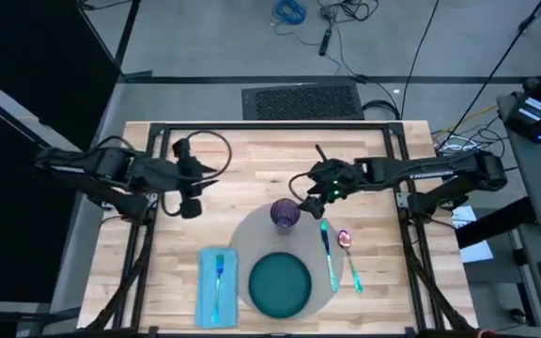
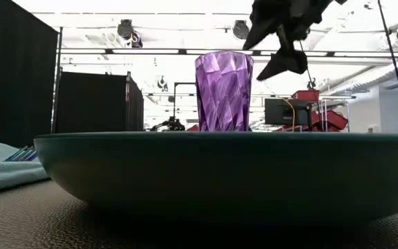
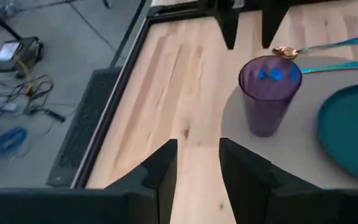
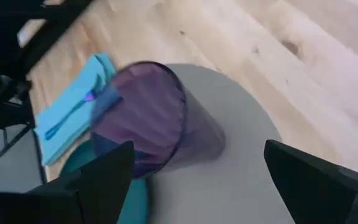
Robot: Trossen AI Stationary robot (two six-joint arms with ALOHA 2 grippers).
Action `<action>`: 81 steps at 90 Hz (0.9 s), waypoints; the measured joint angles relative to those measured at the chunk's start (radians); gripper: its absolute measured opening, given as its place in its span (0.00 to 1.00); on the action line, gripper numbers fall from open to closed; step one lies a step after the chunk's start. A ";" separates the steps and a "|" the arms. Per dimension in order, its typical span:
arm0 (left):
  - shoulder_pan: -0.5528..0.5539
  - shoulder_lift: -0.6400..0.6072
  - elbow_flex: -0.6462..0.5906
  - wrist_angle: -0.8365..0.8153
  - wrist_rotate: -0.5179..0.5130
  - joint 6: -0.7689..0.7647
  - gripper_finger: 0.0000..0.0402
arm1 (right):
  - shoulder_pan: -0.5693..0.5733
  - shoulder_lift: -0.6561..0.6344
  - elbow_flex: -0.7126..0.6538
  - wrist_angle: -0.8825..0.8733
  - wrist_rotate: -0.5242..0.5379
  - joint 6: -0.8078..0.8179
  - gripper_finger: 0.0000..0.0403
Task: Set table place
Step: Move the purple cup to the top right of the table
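A purple faceted cup (image 1: 285,214) stands upright on the far part of the round grey placemat (image 1: 252,239). Nearer on the mat lies a dark teal plate (image 1: 280,284), with a teal knife (image 1: 327,252) and a spoon (image 1: 348,252) to its right. A light blue napkin (image 1: 216,286) with a fork on it lies left of the mat. My right gripper (image 1: 313,188) hangs open just beyond the cup (image 4: 148,118), above its rim height and to its right (image 2: 282,38). My left gripper (image 1: 193,192) hovers open over bare wood left of the cup (image 3: 269,93).
The light-wood table (image 1: 158,253) has bare room along its far side and left of the napkin. A black frame runs along the table's edges. Cables and a dark mat lie on the floor beyond the far edge.
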 joint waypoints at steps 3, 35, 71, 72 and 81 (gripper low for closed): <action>0.000 -0.028 -0.036 0.031 0.001 0.000 0.26 | 0.000 0.015 0.000 0.007 -0.001 0.002 0.85; 0.000 -0.169 -0.243 0.194 0.075 0.006 0.26 | 0.001 0.116 0.000 0.089 -0.012 0.035 0.83; 0.000 -0.149 -0.255 0.213 0.123 0.027 0.26 | -0.029 0.137 0.024 0.104 -0.004 -0.043 0.06; 0.000 -0.149 -0.255 0.213 0.123 0.027 0.26 | -0.030 0.137 0.030 0.097 0.000 -0.043 0.05; 0.000 -0.149 -0.255 0.213 0.124 0.027 0.26 | -0.051 0.137 0.117 -0.005 -0.011 -0.074 0.02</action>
